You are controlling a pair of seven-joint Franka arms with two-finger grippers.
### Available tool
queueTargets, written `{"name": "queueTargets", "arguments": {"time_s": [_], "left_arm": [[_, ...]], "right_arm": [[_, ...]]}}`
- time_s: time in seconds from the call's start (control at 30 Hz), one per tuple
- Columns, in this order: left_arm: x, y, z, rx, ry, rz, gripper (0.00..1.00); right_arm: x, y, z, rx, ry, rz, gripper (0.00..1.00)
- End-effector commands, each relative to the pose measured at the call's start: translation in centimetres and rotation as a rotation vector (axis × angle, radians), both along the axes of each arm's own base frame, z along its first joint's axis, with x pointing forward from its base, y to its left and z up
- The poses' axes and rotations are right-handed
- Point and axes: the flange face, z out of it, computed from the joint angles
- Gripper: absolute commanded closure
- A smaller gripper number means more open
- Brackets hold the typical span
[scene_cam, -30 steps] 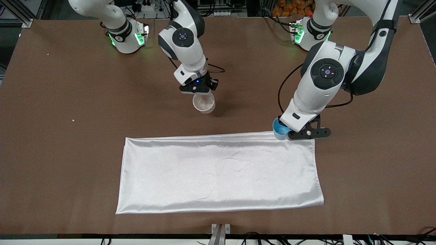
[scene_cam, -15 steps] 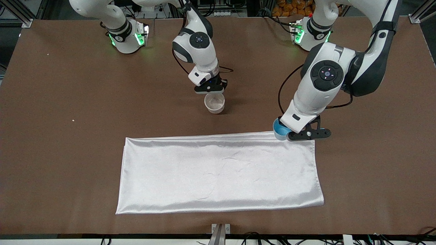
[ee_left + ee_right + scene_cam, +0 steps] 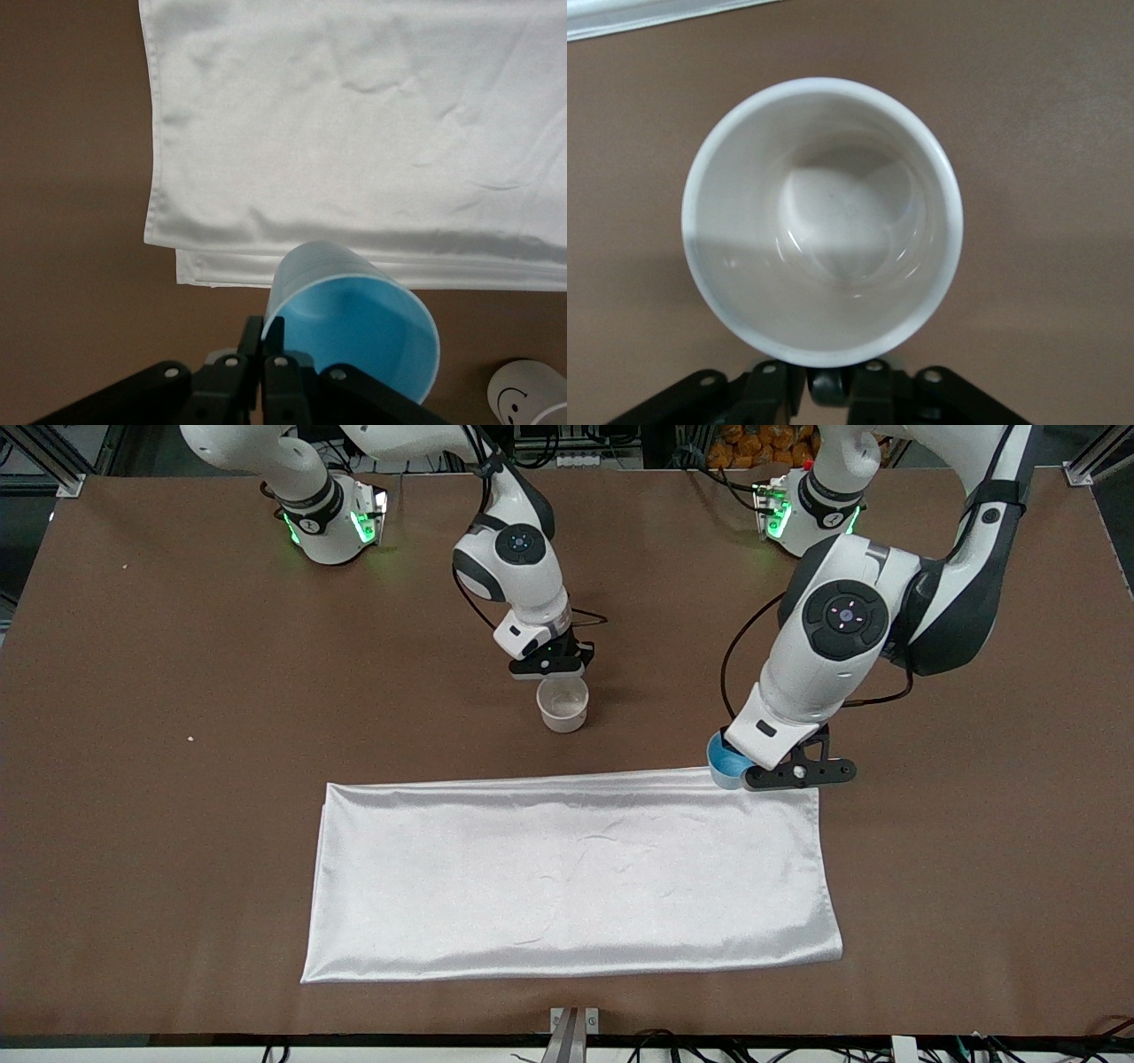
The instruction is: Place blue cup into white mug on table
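Note:
The white mug (image 3: 563,705) stands upright on the brown table (image 3: 177,779), farther from the front camera than the cloth; its cream inside (image 3: 822,221) is empty. My right gripper (image 3: 551,668) sits at its black handle (image 3: 833,388), the jaws a little apart on either side of it. My left gripper (image 3: 737,767) is shut on the rim of the blue cup (image 3: 722,765), holding it tilted high above the table at the left arm's end. In the left wrist view the gripper (image 3: 263,333) pinches the blue cup (image 3: 354,328) wall, and the mug (image 3: 528,395) shows at the edge.
A large white satin cloth (image 3: 576,877) lies flat nearer the front camera, its long edge a short way from the mug. Both arms' bases stand along the table's back edge. Bare brown table lies between the mug and the blue cup.
The right arm carried the mug toward the left arm's end and set it on the table; its jaws have loosened off the handle. The left arm and blue cup barely moved.

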Motion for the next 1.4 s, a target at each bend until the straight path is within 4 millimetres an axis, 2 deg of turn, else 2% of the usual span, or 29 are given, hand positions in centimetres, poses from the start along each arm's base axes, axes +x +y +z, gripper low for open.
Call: {"name": "queueTargets", "arguments": {"time_s": [0.0, 0.33, 0.5, 0.57, 0.83, 0.93, 1.03, 1.17, 1.37], "left_arm": [[0.0, -0.3, 0.3, 0.020, -0.019, 0.004, 1.00], [-0.5, -1.1, 0.5, 0.008, -0.017, -0.003, 1.00], [-1.4, -3.0, 0.5, 0.000, -0.014, -0.020, 1.00], [-1.4, -3.1, 0.5, -0.001, -0.014, -0.013, 1.00], [-2.6, -5.4, -0.4, -0.010, -0.002, -0.017, 1.00], [-2.9, -6.2, -0.3, -0.017, -0.010, -0.011, 1.00], [-3.3, -7.3, -0.7, -0.025, -0.017, 0.006, 1.00], [-4.6, -9.9, -1.2, -0.036, -0.026, 0.006, 1.00], [-6.5, -13.5, -2.1, -0.061, -0.042, 0.041, 1.00]], "right_arm": [[0.4, 0.8, 0.8, 0.013, -0.006, -0.065, 0.00], [0.3, 1.0, 3.6, 0.019, -0.001, -0.098, 0.00], [0.7, 0.6, 5.8, 0.003, -0.001, -0.075, 0.00], [1.0, 0.3, 6.5, -0.011, 0.000, -0.052, 0.00], [5.1, -2.2, 11.0, -0.089, 0.037, -0.002, 0.00], [7.9, -4.2, 12.2, -0.121, 0.060, 0.009, 0.00], [11.5, -7.3, 13.1, -0.129, 0.063, 0.028, 0.00], [15.7, -12.5, 13.1, -0.135, 0.058, 0.079, 0.00], [20.4, -19.8, 12.4, -0.144, 0.059, 0.123, 0.00]]}}
